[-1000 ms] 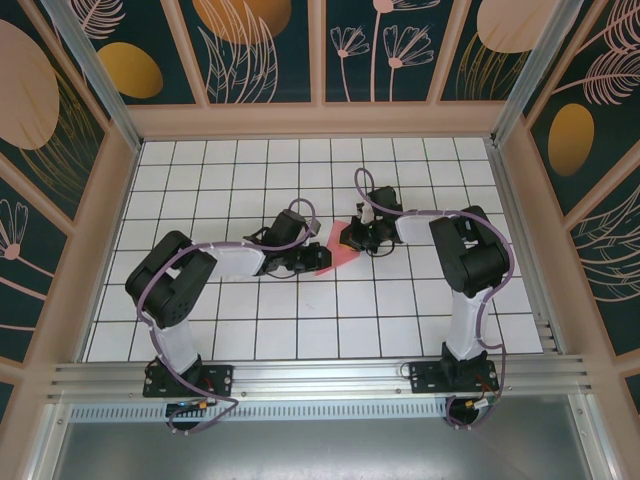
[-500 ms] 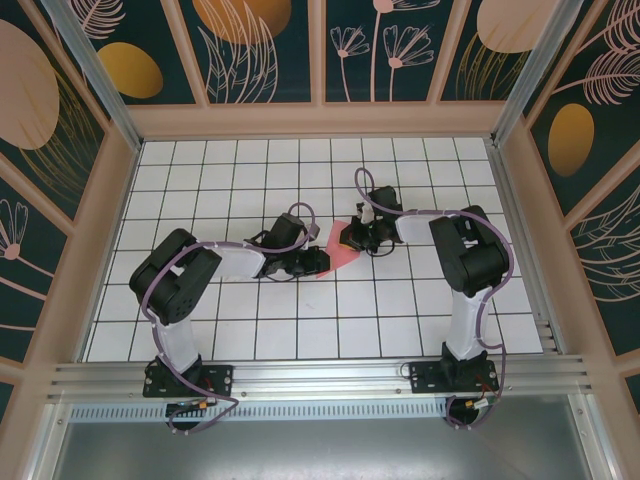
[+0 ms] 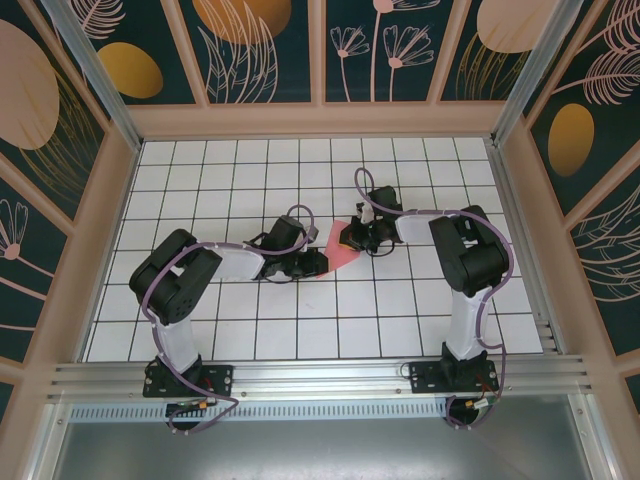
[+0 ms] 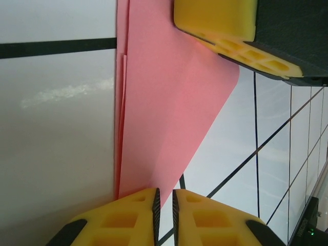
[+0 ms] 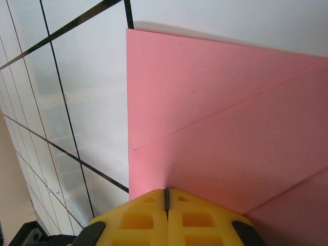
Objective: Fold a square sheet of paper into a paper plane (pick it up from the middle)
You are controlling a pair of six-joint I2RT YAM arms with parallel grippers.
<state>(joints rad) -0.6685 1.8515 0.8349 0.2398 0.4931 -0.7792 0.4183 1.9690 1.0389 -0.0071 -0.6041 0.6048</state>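
Observation:
The square sheet of paper (image 3: 343, 258) is salmon pink and lies folded into a pointed wedge on the white grid table, between my two grippers. In the left wrist view the paper (image 4: 164, 102) narrows to a tip that meets my left gripper (image 4: 164, 197). Its jaws stand a thin slit apart, with table showing through the gap. My left gripper (image 3: 322, 264) sits at the paper's left end. My right gripper (image 5: 165, 195) is shut, its tips resting on the creased paper (image 5: 230, 128) at its edge. One of its yellow fingers (image 4: 215, 20) presses on the sheet's far end.
The table (image 3: 300, 330) is walled by a wooden frame on three sides. An aluminium rail (image 3: 320, 375) runs along the near edge by the arm bases. Open tiles lie to the left, right and front of the paper.
My left gripper has come down at the paper's pointed end and its jaws have narrowed. Less pink paper shows from above. The right arm has stayed still.

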